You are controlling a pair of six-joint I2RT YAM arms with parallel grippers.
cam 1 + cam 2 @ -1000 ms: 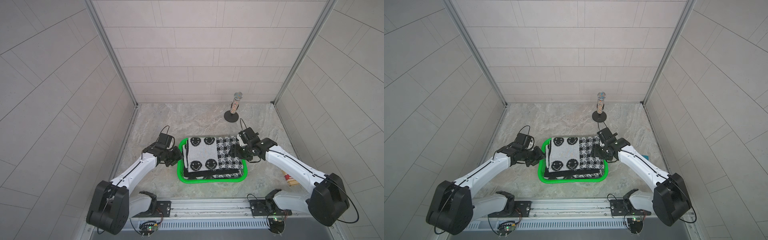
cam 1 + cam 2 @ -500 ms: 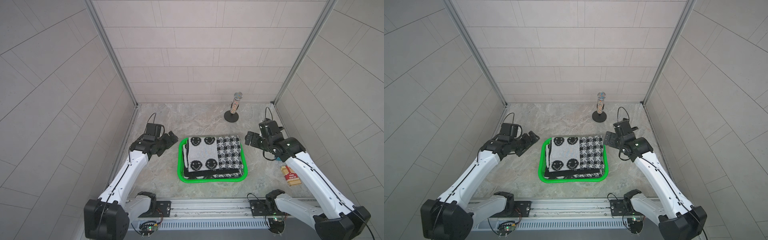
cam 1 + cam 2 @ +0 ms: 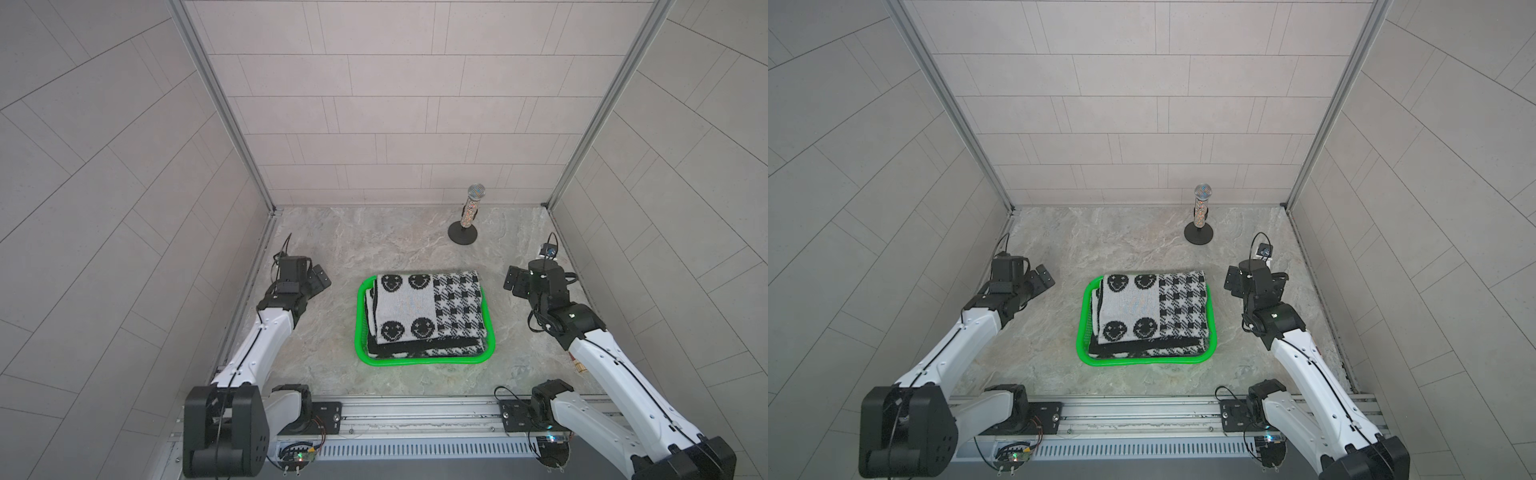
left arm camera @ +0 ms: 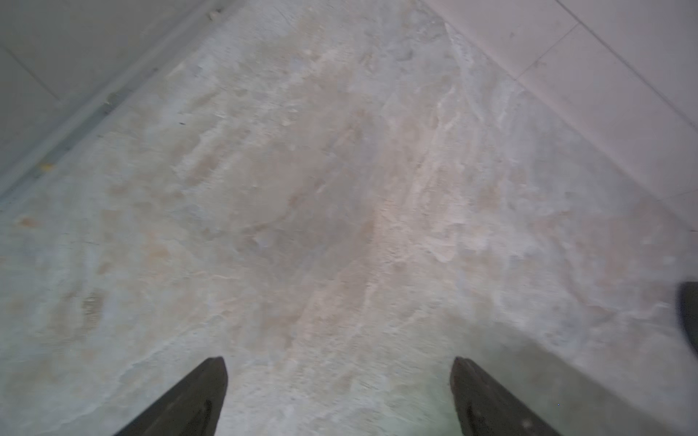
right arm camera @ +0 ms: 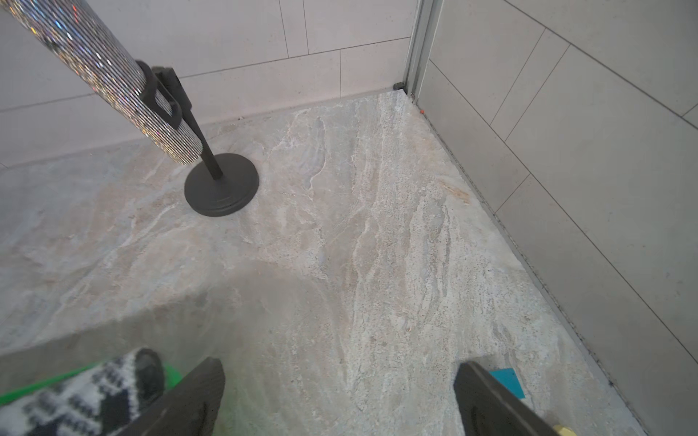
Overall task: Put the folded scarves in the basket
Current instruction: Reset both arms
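Observation:
The folded scarf (image 3: 428,311) (image 3: 1152,307), black and white with smiley faces and a houndstooth half, lies inside the bright green basket (image 3: 424,360) (image 3: 1142,361) at the middle of the floor. My left gripper (image 3: 322,279) (image 3: 1044,277) hovers left of the basket, apart from it, open and empty. In the left wrist view the left gripper (image 4: 338,377) shows only bare marble between its jaws. My right gripper (image 3: 512,282) (image 3: 1232,280) hangs right of the basket, also open and empty. Beside the right gripper (image 5: 338,381) a scarf corner (image 5: 94,392) and the basket rim (image 5: 173,377) show.
A glittery microphone on a black round stand (image 3: 469,216) (image 3: 1200,216) (image 5: 223,188) stands at the back right. A small box (image 3: 578,366) lies by the right wall, and a teal piece (image 5: 508,381) lies near my right gripper. Tiled walls close three sides.
Both grippers opened and let go of the scarf, then drew back outward from the basket, left arm to the left, right arm to the right. The scarf stays in the basket.

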